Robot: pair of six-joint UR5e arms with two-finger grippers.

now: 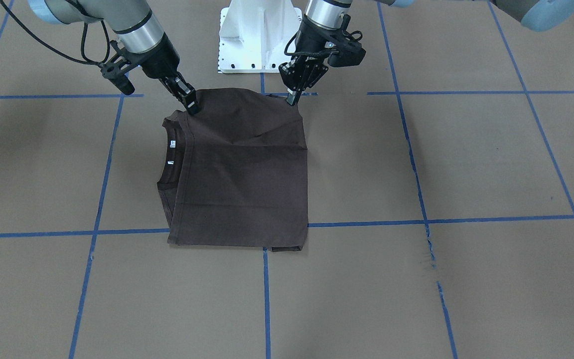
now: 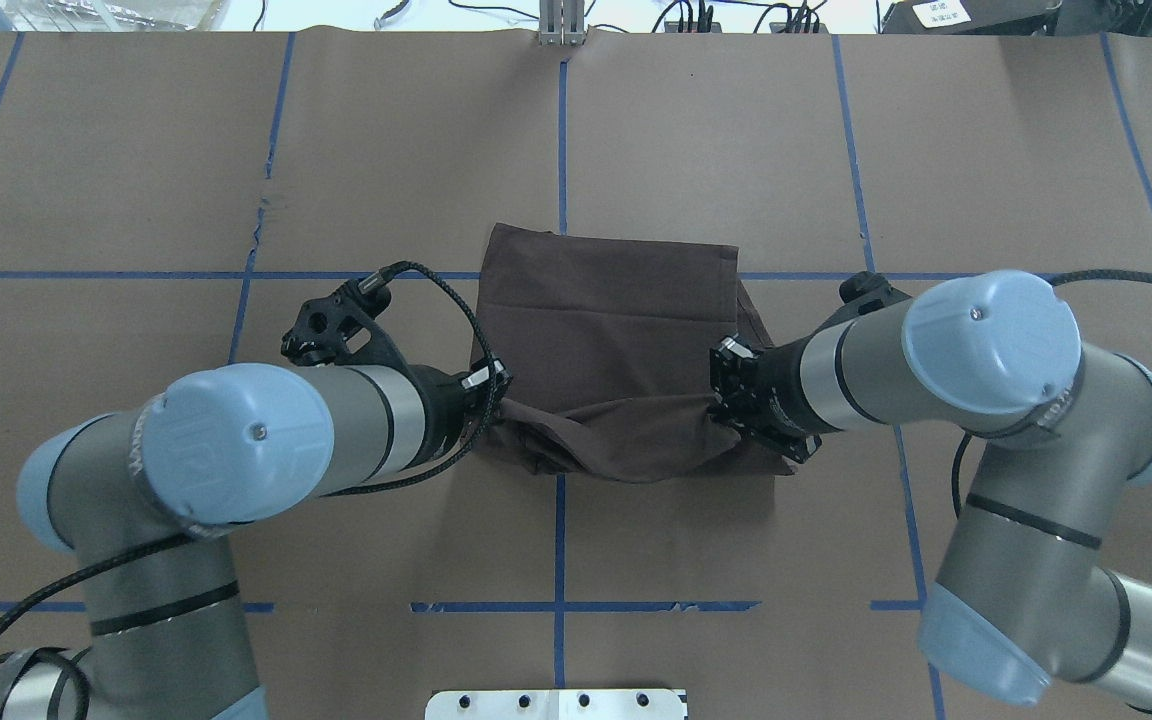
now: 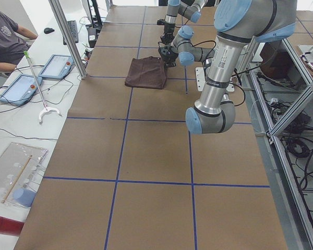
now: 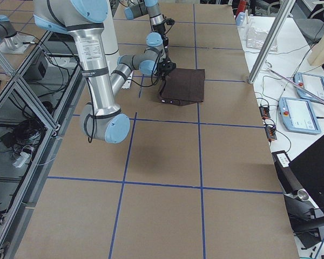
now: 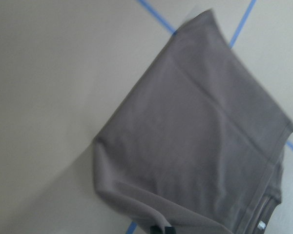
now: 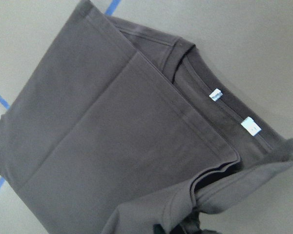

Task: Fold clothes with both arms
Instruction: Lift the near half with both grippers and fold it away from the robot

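The dark brown-grey T-shirt (image 1: 247, 179) lies folded into a rough rectangle on the brown paper table, also in the overhead view (image 2: 616, 330). Its ribbed collar with white tags (image 1: 171, 144) faces my right side. My left gripper (image 1: 293, 98) is shut on the shirt's near corner and also shows from overhead (image 2: 498, 400). My right gripper (image 1: 191, 105) is shut on the near edge beside the collar, seen from overhead too (image 2: 721, 400). That near edge is raised and creased between them. The right wrist view shows the collar and tags (image 6: 215, 95); the left wrist view shows plain cloth (image 5: 185, 136).
The white pedestal base (image 1: 259, 35) stands just behind the shirt on my side. Blue tape lines (image 1: 267, 299) grid the paper. Beyond the table's far edge are tablets (image 3: 55, 65), a metal post (image 3: 68, 36) and a seated person (image 3: 5, 36).
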